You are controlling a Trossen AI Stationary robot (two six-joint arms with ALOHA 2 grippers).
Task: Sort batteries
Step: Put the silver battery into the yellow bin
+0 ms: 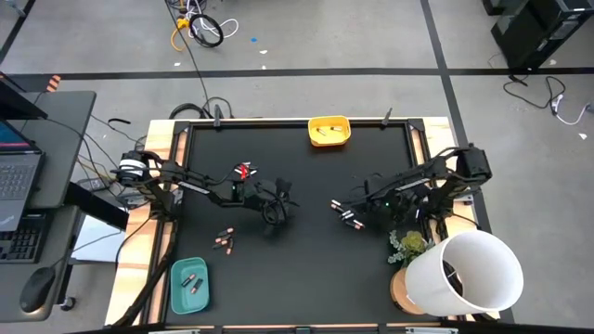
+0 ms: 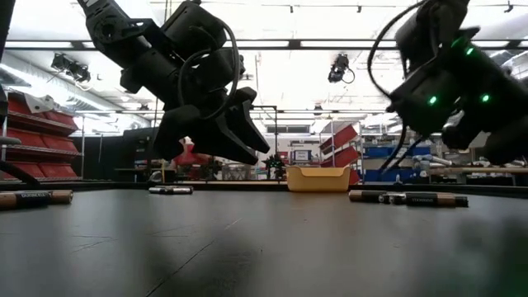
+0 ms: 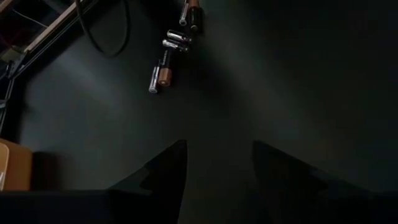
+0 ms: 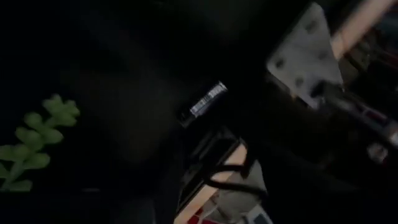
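We see two trays: yellow (image 1: 329, 132) at 12 o'clock, teal (image 1: 189, 285) at 7. The left pincer (image 1: 276, 210) gapes empty; the right pincer (image 1: 357, 208) we cannot tell. About four batteries (image 1: 224, 242) lie loose at 8 o'clock.

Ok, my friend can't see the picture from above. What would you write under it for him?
Two dark robot arms reach over a black table, the left pincer open and empty, the right pincer near some loose batteries. A yellow tray and a teal tray each hold batteries.

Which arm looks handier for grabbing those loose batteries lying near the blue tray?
Probably the left. Its gripper hangs open and empty near those batteries, while the right gripper sits across the table beside another cluster.
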